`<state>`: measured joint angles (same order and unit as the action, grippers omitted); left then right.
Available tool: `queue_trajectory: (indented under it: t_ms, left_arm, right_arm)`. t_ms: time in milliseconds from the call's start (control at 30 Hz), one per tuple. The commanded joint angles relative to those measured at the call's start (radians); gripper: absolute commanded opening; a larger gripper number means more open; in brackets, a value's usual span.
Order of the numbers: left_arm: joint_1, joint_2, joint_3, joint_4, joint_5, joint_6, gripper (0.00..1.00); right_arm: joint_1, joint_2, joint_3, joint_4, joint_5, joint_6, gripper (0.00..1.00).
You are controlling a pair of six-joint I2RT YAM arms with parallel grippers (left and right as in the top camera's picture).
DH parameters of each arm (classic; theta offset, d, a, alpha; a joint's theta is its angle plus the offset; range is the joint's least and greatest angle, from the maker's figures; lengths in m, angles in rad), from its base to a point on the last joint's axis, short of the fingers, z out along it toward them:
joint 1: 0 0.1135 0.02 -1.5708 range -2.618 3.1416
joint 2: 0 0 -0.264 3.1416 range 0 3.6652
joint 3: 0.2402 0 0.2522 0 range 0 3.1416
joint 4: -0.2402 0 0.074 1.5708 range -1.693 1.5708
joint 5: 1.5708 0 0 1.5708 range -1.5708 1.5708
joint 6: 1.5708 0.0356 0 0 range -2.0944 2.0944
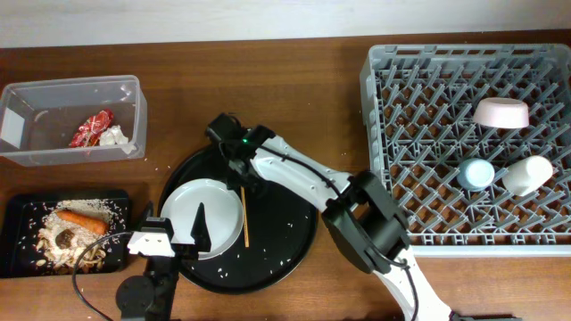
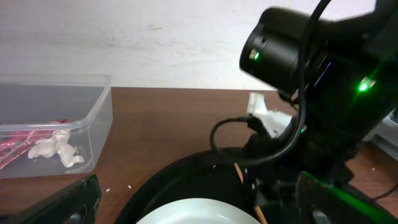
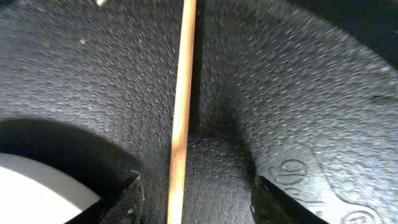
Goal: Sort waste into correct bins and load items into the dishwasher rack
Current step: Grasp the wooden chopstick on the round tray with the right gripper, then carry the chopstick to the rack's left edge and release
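The right gripper (image 3: 196, 182) hangs low over the round tray (image 1: 285, 241), its fingers (image 3: 124, 199) spread wide on either side of the stick (image 3: 180, 124) and not touching it. The stick lies flat on the tray just beside the plate (image 1: 210, 201), both ends cut off in the wrist view. From overhead the arm hides the gripper itself.

The left gripper (image 2: 199, 183) hovers over the plate's near edge, released and holding nothing. A white scrap (image 2: 264, 117) on the right arm is too blurred to name.

The bowl (image 1: 500, 113), blue cup (image 1: 475, 172) and white cup (image 1: 527, 175) sit in the rack (image 1: 379, 134). The wrapper (image 1: 92, 128) and paper (image 1: 113, 135) lie in the tub (image 1: 71, 89). The carrot (image 1: 82, 220), lump (image 1: 65, 238) and crumbs (image 1: 89, 254) fill the flat tray (image 1: 18, 259).
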<state>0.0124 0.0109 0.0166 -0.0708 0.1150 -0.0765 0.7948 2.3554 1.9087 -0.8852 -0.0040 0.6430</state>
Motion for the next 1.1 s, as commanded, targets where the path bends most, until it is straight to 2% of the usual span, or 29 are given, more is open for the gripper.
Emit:
queue_trajectory:
  t_ms: [0, 67, 100, 167, 233, 267, 433, 500, 667, 733, 900, 967, 1067]
  left_arm:
    - [-0.005, -0.006, -0.008, -0.001, -0.008, -0.013, 0.99]
    - [-0.005, -0.006, -0.008, -0.001, -0.008, -0.013, 0.99]
    - [-0.005, -0.006, -0.008, -0.001, -0.008, -0.013, 0.99]
    - [-0.005, -0.006, -0.008, 0.000, -0.007, -0.013, 0.99]
    - [-0.005, -0.006, -0.008, -0.001, -0.008, -0.013, 0.99]
    - [-0.005, -0.006, -0.008, -0.001, -0.007, -0.013, 0.99]
    - [-0.005, -0.006, -0.008, 0.000, -0.007, -0.013, 0.99]
    - [-0.005, -0.006, -0.008, -0.001, -0.008, -0.013, 0.99]
    - [-0.005, -0.006, -0.008, 0.000, -0.008, -0.013, 0.99]
    - [-0.005, -0.006, -0.008, -0.001, -0.007, -0.013, 0.99]
    - [-0.005, -0.006, -0.008, -0.001, -0.008, -0.013, 0.99]
    - [-0.005, -0.006, -0.008, 0.000, -0.007, -0.013, 0.99]
    - [-0.005, -0.006, -0.008, -0.001, -0.007, -0.013, 0.99]
  right_arm:
    - [0.012, 0.025, -0.010, 0.003, 0.036, 0.021, 0.58]
    - [0.013, 0.025, -0.010, 0.003, 0.043, 0.021, 0.53]
    - [0.013, 0.025, -0.010, 0.000, 0.043, 0.021, 0.46]
    - [0.013, 0.025, -0.010, -0.008, 0.043, 0.021, 0.24]
    - [0.011, 0.025, -0.010, -0.025, 0.043, 0.021, 0.13]
    - [0.010, 0.024, -0.010, -0.040, 0.043, 0.020, 0.04]
    - [-0.011, 0.003, 0.055, -0.146, 0.016, 0.020, 0.04]
    - [-0.042, -0.034, 0.135, -0.238, 0.015, 0.009, 0.04]
    - [-0.222, -0.141, 0.414, -0.526, 0.017, -0.236, 0.04]
    - [-0.365, -0.150, 0.535, -0.623, 0.016, -0.364, 0.04]
    - [-0.680, -0.141, 0.534, -0.648, -0.012, -0.531, 0.04]
    - [-0.758, -0.118, 0.519, -0.642, -0.087, -0.611, 0.04]
    - [-0.789, -0.093, 0.480, -0.597, -0.097, -0.613, 0.04]
